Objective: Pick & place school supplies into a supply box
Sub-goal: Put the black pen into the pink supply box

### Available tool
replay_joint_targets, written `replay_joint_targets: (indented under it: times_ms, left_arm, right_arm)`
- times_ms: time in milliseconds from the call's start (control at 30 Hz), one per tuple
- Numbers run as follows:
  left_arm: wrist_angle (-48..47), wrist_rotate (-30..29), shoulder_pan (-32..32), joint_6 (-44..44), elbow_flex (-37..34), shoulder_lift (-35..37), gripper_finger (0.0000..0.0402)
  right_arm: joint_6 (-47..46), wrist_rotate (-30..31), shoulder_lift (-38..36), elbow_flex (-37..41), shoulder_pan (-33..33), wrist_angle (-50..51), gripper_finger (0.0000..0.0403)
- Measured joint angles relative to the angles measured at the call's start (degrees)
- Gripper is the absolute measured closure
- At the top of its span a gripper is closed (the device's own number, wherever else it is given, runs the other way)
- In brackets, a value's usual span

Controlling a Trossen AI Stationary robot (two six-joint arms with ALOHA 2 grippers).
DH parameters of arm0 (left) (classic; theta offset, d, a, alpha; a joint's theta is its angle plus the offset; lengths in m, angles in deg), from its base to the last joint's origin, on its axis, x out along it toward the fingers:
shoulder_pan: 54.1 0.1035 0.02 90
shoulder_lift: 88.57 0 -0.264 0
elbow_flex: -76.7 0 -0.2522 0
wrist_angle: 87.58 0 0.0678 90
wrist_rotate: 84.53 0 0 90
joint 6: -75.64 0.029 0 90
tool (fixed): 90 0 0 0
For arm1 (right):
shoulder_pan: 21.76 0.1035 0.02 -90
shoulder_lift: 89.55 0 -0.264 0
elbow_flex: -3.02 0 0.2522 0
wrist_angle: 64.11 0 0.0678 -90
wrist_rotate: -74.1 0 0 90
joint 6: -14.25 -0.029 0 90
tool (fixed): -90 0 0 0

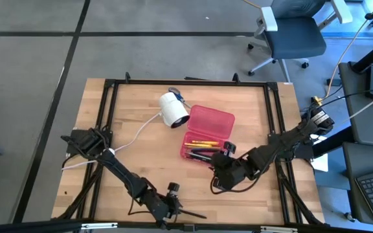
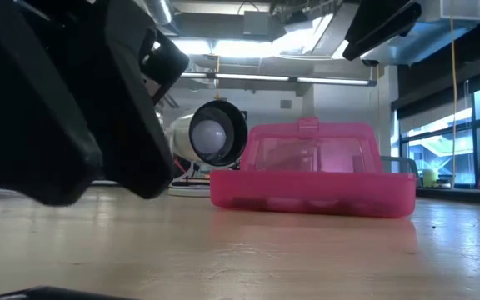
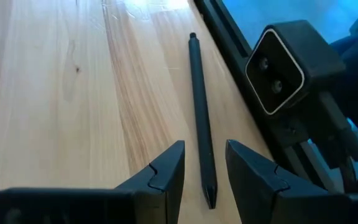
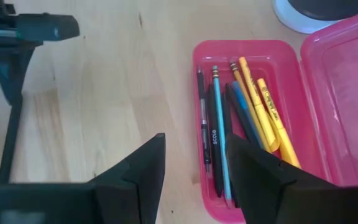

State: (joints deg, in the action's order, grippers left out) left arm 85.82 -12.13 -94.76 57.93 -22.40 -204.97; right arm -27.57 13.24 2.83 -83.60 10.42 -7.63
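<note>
A black pen (image 3: pixel 199 106) lies flat on the wooden table by the near edge; it also shows in the high view (image 1: pixel 196 214). My left gripper (image 3: pixel 204 148) (image 1: pixel 177 208) is open and low over the pen's tip end, one finger on either side, touching nothing I can see. The red supply box (image 1: pixel 207 133) (image 4: pixel 260 118) lies open mid-table, its lid (image 4: pixel 347 81) folded back. Several pens and pencils (image 4: pixel 241 118), yellow, blue and black, lie in its tray. My right gripper (image 4: pixel 194 143) (image 1: pixel 222 169) is open and empty beside the box's near end.
A white cylinder (image 1: pixel 172 109) with a white cable (image 1: pixel 138 133) lies at the box's far left corner; it also shows in the low view (image 2: pixel 215 133). A black frame rail with a camera block (image 3: pixel 278 68) runs close beside the pen. An office chair (image 1: pixel 293 32) stands beyond the table.
</note>
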Motion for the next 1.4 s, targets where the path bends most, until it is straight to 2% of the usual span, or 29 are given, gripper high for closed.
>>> replay_joint_targets:
  times_ms: [600,733,1033,1167,1400]
  left_arm:
    - [3.63,-1.36,0.1,-1.17,0.22,-5.69,0.0295]
    - [2.68,-1.42,0.32,-2.5,0.27,-5.89,0.0313]
    - [2.15,-3.03,0.46,-2.61,0.16,-5.97,0.0382]
    - [1.7,-2.79,0.57,-1.3,0.03,-4.86,0.0385]
    - [-2.03,-4.14,1.06,0.34,-0.25,-1.25,0.0378]
  right_arm:
    - [-0.02,1.3,0.0,0.0,0.11,-0.01,0.0231]
    - [0.02,1.3,0.0,0.0,0.11,-0.01,0.0231]
    - [0.0,1.3,0.01,0.0,0.44,-0.01,0.0231]
    - [-2.83,1.57,-0.01,0.0,1.3,-0.07,0.0231]
    - [-3.04,8.14,-0.62,0.0,5.63,0.0,0.0231]
